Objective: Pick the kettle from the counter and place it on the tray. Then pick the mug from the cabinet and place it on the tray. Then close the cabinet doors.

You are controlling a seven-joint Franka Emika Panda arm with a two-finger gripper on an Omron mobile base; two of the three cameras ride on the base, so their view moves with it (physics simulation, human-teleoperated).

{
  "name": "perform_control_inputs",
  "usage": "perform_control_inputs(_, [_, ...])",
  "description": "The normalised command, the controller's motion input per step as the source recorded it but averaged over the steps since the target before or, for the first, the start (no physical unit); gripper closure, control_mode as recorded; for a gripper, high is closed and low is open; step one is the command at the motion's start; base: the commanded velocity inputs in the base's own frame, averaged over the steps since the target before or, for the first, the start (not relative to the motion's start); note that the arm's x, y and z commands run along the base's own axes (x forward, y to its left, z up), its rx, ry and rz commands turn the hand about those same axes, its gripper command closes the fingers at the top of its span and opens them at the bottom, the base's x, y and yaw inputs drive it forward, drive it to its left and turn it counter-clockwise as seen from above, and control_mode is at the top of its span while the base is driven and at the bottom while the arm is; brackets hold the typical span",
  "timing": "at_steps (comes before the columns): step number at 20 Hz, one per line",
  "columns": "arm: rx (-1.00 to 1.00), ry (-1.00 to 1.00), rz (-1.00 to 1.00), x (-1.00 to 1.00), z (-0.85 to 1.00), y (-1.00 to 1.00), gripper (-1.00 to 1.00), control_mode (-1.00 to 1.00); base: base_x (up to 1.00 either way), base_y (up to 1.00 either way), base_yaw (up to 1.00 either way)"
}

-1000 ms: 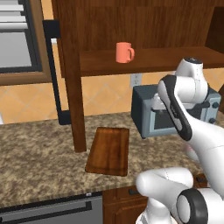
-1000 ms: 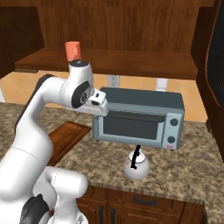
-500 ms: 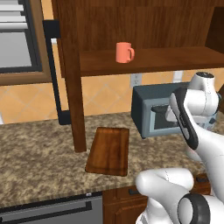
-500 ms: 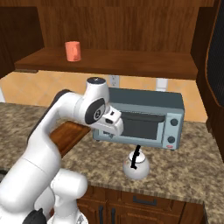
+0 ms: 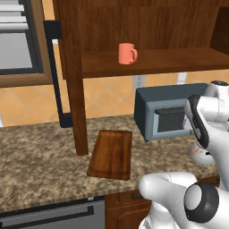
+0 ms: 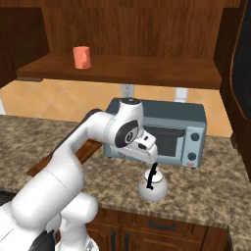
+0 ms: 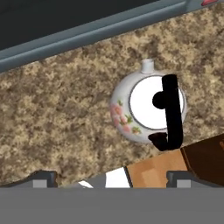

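The kettle (image 7: 148, 107) is round and pale with a black arched handle. It stands on the speckled counter (image 6: 211, 191) in front of a grey toaster oven. My gripper (image 7: 113, 179) hangs above it, open, with the kettle a little off-centre between the fingertips (image 7: 43, 177) and nothing held. From the right base view my gripper (image 6: 151, 158) sits just above the kettle (image 6: 152, 185). The dark wooden tray (image 5: 111, 153) lies empty on the counter to the left. The coral mug (image 5: 127, 53) stands on the cabinet shelf (image 5: 170, 60). The cabinet doors (image 5: 71, 80) are open.
A grey toaster oven (image 6: 166, 132) stands right behind the kettle, close to my hand. An open door (image 6: 240, 73) juts out at the right. A window with blinds is at the far left. The counter's front edge runs near the kettle.
My arm has swung right and down, from in front of the toaster oven to just above the kettle. The jaws stayed wide open.
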Motion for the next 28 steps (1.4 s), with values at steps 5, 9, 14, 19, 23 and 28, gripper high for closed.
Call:
perform_control_inputs(5, [0.02,0.07,0.0,0.08,-0.18,-0.5,-1.0,-1.0,0.0,0.0,0.0])
perform_control_inputs(9, [0.02,0.0,0.0,0.23,-0.18,-0.27,-1.0,-1.0,0.0,0.0,0.0])
perform_control_inputs(14, [0.0,0.01,0.0,0.19,-0.36,-0.25,-1.0,-1.0,0.0,0.0,0.0])
perform_control_inputs(19, [0.0,0.01,0.01,0.04,-0.3,-0.26,-1.0,-1.0,0.0,0.0,0.0])
perform_control_inputs(23, [0.0,0.04,0.06,0.0,-0.21,-0.16,-1.0,-1.0,0.0,0.0,0.0])
perform_control_inputs(28, [0.0,0.02,0.07,0.01,-0.21,-0.03,-1.0,-1.0,0.0,0.0,0.0])
